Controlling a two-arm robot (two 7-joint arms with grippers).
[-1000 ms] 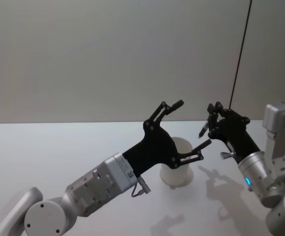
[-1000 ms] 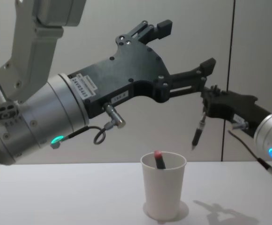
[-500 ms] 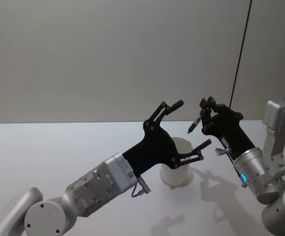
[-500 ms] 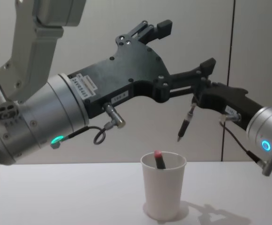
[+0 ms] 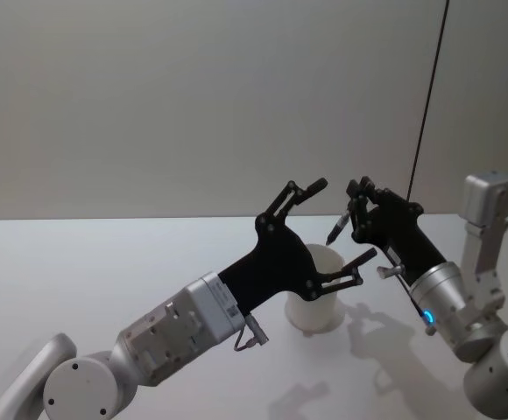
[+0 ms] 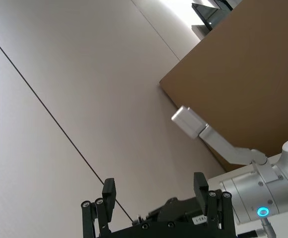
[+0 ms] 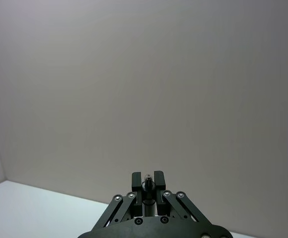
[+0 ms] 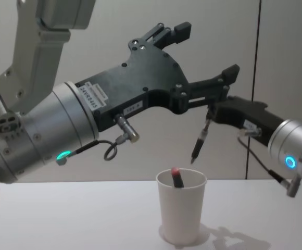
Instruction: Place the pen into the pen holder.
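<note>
The right gripper (image 8: 211, 115) pinches the pen (image 8: 199, 140), hanging tip-down above the pen holder (image 8: 181, 212), while the left gripper (image 8: 205, 52), spread wide, hovers overhead.

Silver arms, black fingers (image 8: 229, 73), teal lights

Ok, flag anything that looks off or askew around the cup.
Nothing stands out. The paper cup stands upright, a red-tipped pen leaning inside it. The right gripper holds a dark pen tilted above the rim; the left gripper is open.
</note>
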